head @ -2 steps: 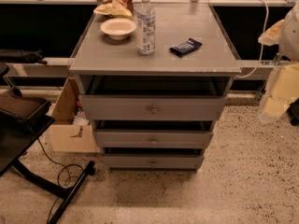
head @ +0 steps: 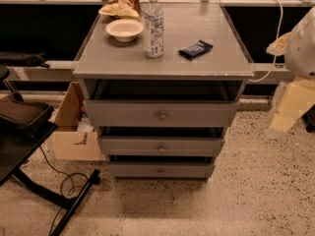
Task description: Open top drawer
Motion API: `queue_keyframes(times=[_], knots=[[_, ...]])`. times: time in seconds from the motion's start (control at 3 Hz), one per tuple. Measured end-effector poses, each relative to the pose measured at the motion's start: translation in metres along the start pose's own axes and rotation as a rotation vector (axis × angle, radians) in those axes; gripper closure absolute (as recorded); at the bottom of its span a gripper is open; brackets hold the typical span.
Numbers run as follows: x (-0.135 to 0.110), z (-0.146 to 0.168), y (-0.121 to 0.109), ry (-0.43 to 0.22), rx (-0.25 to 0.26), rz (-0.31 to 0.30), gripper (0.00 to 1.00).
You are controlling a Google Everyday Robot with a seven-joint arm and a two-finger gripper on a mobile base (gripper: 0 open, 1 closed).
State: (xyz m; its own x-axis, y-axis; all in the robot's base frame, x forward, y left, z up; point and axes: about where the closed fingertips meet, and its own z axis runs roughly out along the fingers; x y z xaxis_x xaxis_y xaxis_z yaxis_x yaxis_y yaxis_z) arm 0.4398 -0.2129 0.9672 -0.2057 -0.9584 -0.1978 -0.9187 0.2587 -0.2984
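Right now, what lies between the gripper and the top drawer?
Nothing: camera view shows bare floor between the gripper, far right, and the top drawer.

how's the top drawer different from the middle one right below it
The top drawer has a wider front than the middle drawer. The top drawer's front is also taller, and the middle drawer's is shorter. The dark gap above the top drawer is bigger than the one above the middle drawer. Both are grey with one small round knob at centre. The tool hangs off to the right, touching neither drawer.
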Motion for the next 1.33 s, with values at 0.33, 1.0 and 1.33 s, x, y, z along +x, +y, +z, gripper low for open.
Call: queue_keyframes(times=[0.33, 1.0, 1.33], knots=[[-0.001, 0.060, 0.011, 0.065, 0.038, -0.085, 0.00], [-0.016, 0.163, -0.005, 0.072, 0.018, -0.187, 0.00], [-0.037, 0.236, -0.027, 0.034, -0.013, -0.239, 0.00]])
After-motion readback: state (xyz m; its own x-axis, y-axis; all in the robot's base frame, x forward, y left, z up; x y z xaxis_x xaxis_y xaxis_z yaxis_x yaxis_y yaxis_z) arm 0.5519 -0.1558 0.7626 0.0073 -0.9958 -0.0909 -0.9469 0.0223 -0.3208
